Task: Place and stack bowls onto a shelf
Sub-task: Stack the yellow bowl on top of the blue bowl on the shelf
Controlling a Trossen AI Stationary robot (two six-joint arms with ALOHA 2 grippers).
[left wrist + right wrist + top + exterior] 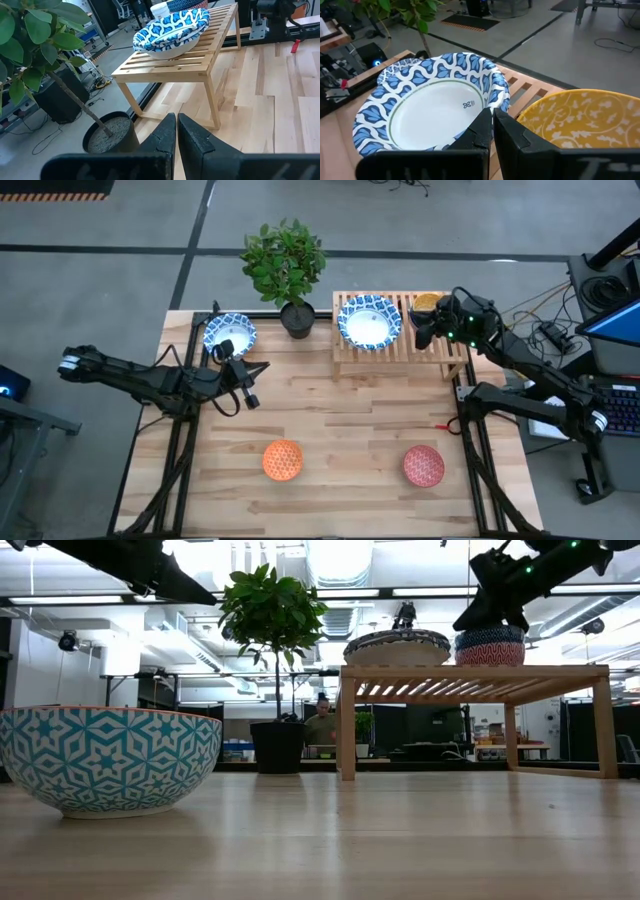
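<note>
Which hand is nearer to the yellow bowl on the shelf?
Right. The right hand hovers right beside the yellow bowl on the shelf; the left hand is far off, past the plant pot.

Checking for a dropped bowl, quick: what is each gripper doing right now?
Left gripper: closed, empty, near the plant pot.
Right gripper: closed, empty, above the shelf.

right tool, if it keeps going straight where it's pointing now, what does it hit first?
Most likely the rim of the wide blue-and-white bowl on the shelf. The shut right tool points straight at it; the yellow bowl sits just beside that line. Depth is unclear.
</note>
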